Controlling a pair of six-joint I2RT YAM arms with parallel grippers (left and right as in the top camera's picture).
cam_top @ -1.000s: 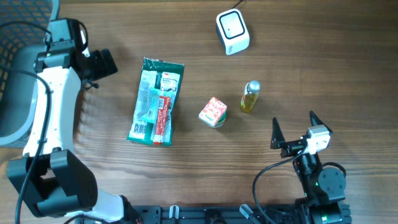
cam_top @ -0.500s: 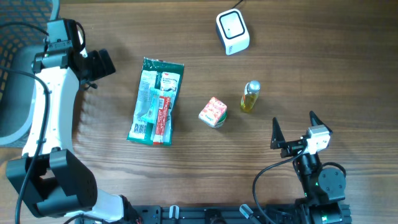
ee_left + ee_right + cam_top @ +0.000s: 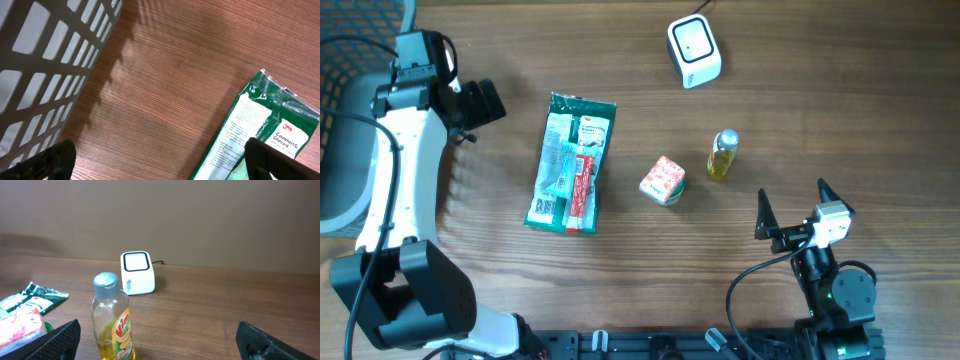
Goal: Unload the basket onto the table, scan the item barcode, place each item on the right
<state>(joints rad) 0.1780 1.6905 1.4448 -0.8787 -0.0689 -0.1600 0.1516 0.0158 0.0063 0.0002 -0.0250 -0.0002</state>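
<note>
A white barcode scanner (image 3: 693, 50) stands at the back of the table, also in the right wrist view (image 3: 136, 272). Three items lie on the wood: a green glove packet (image 3: 570, 163), a small red-and-white carton (image 3: 663, 180) and a yellow liquid bottle (image 3: 722, 155). My left gripper (image 3: 482, 103) hangs open to the left of the packet's top end; the packet's corner (image 3: 260, 135) shows by its right fingertip (image 3: 280, 162). My right gripper (image 3: 794, 207) is open near the front edge, with the bottle (image 3: 112, 322) ahead of it on the left. Neither holds anything.
A grey slatted basket (image 3: 340, 150) sits at the table's left edge, close beside my left arm, and fills the left of the left wrist view (image 3: 45, 65). The scanner's cable runs off the back. Bare wood lies right of the bottle.
My left gripper has barely moved. The right arm and the items have not moved.
</note>
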